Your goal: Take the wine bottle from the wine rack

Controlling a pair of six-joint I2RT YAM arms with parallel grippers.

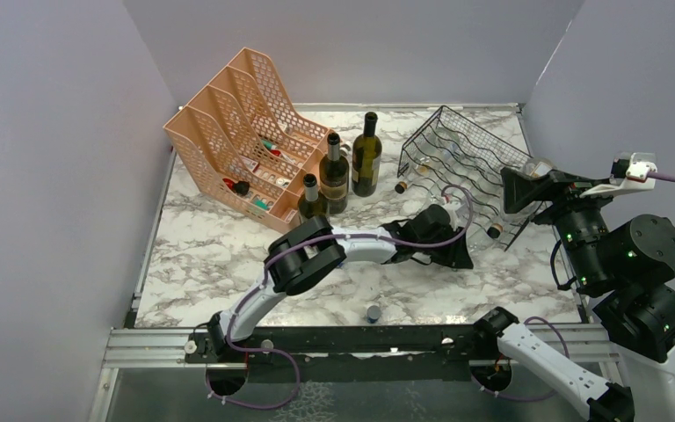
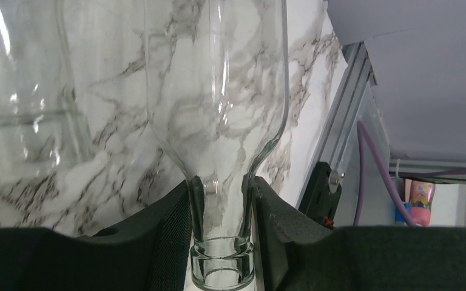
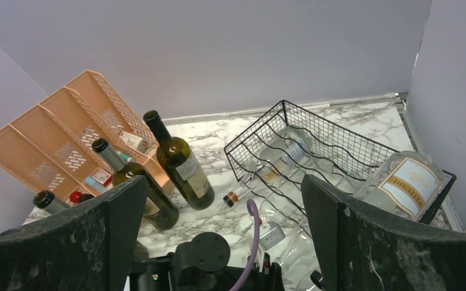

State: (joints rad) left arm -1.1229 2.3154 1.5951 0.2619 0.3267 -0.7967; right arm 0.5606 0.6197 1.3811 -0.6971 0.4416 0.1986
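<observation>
The left gripper was clenched on the neck of the clear glass wine bottle, which lay low at the near end of the black wire wine rack, its long axis running straight away from the fingers, while the right gripper hung released, farther off.

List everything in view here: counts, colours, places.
Wine rack: one, black wire, right rear of table.
Clear bottles: several, lying in rack, count unclear.
Held clear bottle: one, at rack's front.
Dark bottles: three, dark green, standing centre rear.
File organizer: one, peach mesh, left rear.
Small round object: one, grey, front centre.
Table: one, white marble.
Left gripper: one, black, fingers shut on held bottle's neck.
Right gripper: one, black, fingers open, by rack's right end.
</observation>
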